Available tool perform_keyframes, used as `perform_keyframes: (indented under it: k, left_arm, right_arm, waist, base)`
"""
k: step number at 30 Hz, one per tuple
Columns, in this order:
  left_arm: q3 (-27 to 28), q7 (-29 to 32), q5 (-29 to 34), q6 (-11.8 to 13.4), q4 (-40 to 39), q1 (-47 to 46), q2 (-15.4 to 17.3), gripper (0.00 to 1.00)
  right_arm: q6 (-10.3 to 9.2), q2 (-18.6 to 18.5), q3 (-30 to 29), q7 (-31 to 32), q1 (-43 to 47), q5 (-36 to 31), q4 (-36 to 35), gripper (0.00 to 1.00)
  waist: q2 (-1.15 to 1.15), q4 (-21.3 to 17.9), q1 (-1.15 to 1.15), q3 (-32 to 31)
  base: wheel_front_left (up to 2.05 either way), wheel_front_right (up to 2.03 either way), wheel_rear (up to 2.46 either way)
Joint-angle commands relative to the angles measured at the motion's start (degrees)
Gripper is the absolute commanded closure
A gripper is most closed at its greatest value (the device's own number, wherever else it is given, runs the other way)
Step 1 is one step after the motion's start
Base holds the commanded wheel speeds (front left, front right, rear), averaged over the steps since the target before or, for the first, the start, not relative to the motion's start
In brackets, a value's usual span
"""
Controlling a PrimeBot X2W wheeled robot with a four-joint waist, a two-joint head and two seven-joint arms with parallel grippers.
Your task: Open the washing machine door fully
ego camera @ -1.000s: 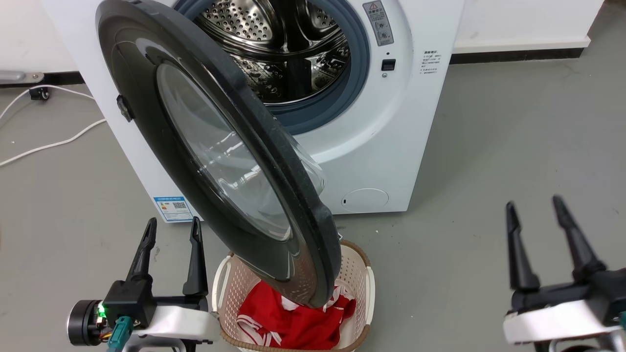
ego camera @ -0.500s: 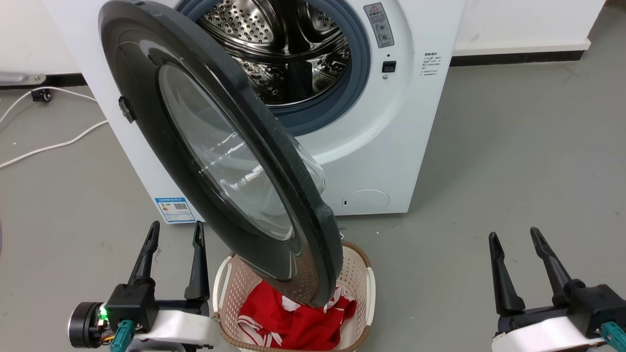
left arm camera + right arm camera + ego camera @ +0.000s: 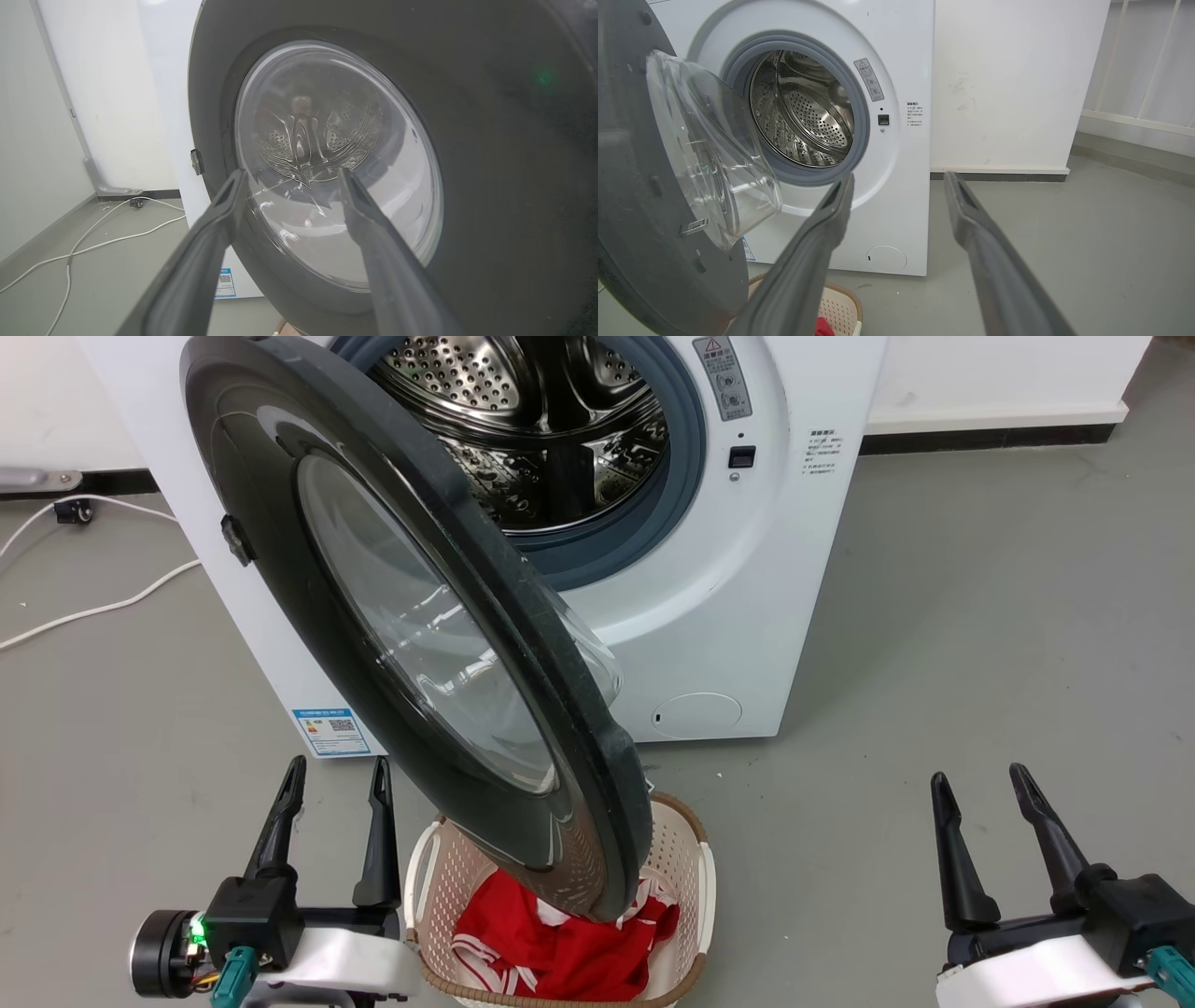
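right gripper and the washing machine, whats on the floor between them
Bare grey floor, seen in the head view between the right gripper and the washing machine. The laundry basket sits aside, below the washing machine door.

Round black-rimmed door (image 3: 420,625) looked glossy plastic with clear glass; perforated drum (image 3: 523,401) was shiny steel, beige basket (image 3: 686,859) matt plastic.

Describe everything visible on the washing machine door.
The washing machine door is a large round glossy black ring around a bulging clear glass bowl, hinged on the head view's left. It stands swung out, partly open, its lower edge above a basket. The left claw and right claw, both open, are apart from it.
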Motion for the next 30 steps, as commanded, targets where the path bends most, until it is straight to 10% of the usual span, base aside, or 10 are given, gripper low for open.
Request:
perform_keyframes:
  k: [1, 2, 3, 4, 30]
  left_arm:
    - [0.08, -0.14, 0.42, -0.05, -0.17, -0.66, 0.07, 0.00]
    - [0.11, -0.14, 0.32, -0.01, -0.32, -0.75, 0.07, 0.00]
    - [0.13, -0.14, 0.19, -0.07, -0.48, -0.84, 0.08, 0.70]
    - [0.09, -0.14, 0.07, -0.18, -0.48, -0.78, 0.07, 1.00]
    - [-5.11, -0.13, 1.34, -1.16, -26.29, -13.16, -0.04, 1.00]
  right_arm:
    - [-0.04, 0.22, 0.09, -0.49, -0.75, 0.19, 0.06, 0.00]
    - [-0.04, 0.22, 0.12, -0.45, -0.77, 0.26, 0.06, 0.00]
    - [-0.04, 0.22, 0.12, -0.50, -0.79, 0.35, 0.09, 0.00]
    - [-0.04, 0.22, 0.16, -0.56, -0.83, 0.39, 0.10, 0.00]
    - [-0.04, 0.22, -0.39, -0.38, -1.68, 1.90, -0.01, 0.00]
  waist:
    - [0.00, 0.01, 0.00, 0.01]
    - [0.00, 0.02, 0.00, 0.03]
    - [0.00, 0.02, 0.00, 0.06]
    - [0.00, 0.01, 0.00, 0.11]
    - [0.00, 0.39, 0.00, 0.69]
  base:
    - [0.00, 0.00, 0.00]
    - [0.00, 0.00, 0.00]
    - [0.00, 0.00, 0.00]
    - [0.00, 0.00, 0.00]
    - [0.00, 0.00, 0.00]
